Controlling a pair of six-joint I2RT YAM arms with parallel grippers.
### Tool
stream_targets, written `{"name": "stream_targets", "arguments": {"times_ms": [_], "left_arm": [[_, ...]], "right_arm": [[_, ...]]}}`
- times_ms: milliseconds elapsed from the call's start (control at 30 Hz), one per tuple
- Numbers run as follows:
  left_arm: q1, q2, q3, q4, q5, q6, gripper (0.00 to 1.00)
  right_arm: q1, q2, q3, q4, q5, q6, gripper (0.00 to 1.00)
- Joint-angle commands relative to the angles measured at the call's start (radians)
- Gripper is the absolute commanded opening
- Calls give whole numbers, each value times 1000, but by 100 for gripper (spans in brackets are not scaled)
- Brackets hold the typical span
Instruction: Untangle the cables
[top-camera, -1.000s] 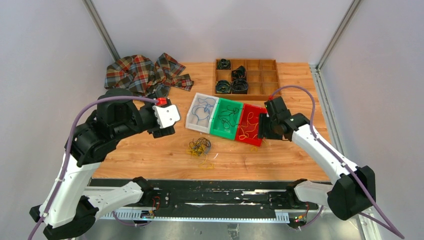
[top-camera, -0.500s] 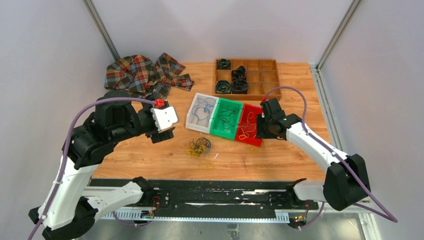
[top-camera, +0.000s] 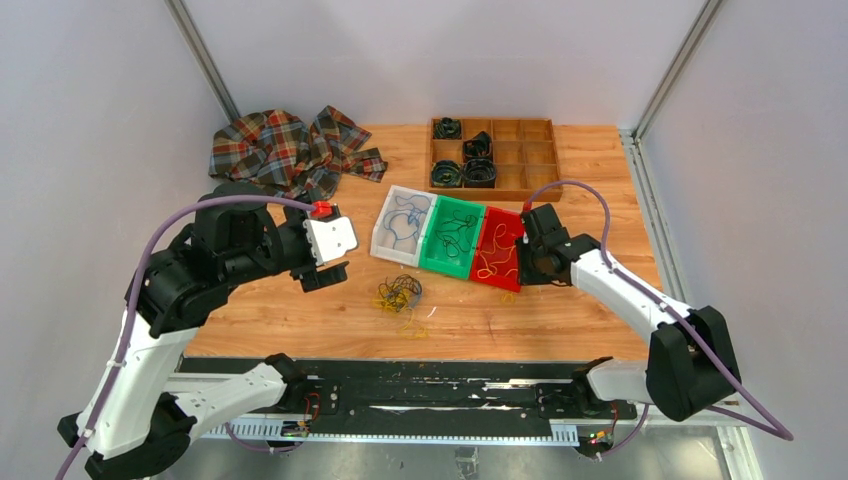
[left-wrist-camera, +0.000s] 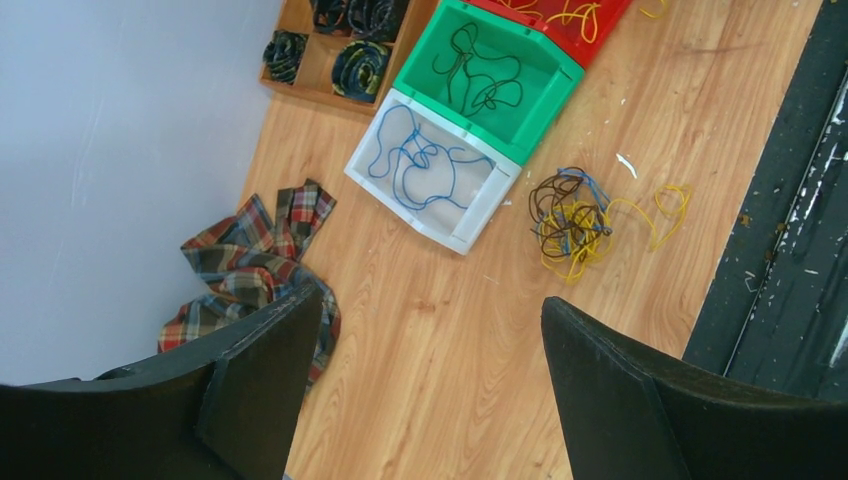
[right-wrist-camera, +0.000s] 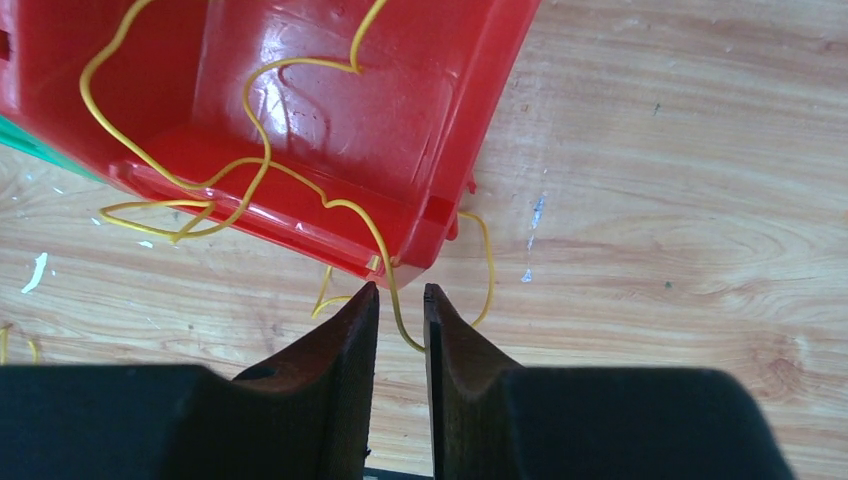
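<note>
The cables (top-camera: 398, 293) lie at lower middle of the overhead view, a small knotted clump of dark, blue and yellow loops on the wooden table (top-camera: 300, 310). The left gripper (left-wrist-camera: 430, 300) gapes wide. The right gripper (right-wrist-camera: 400, 290) is narrowed to a slit around a yellow strand (right-wrist-camera: 393, 300) trailing from the red bin (right-wrist-camera: 400, 100).

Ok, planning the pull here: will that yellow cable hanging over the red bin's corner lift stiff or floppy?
Probably floppy: the yellow cable lies in loose curls and sags over the red bin rim. Likely light, being thin. It might snag on that corner, or slip from the right gripper, its fingers barely parted.
</note>
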Motion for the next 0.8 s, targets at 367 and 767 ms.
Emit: {"name": "stream_targets", "arguments": {"times_ms": [367, 767], "left_arm": [[-7, -15, 36, -2, 21, -8, 85], [-7, -11, 44, -3, 28, -2, 85]], "right_arm": [[2, -115, 37, -55, -19, 67, 1], [2, 59, 286, -59, -96, 109, 1]]}}
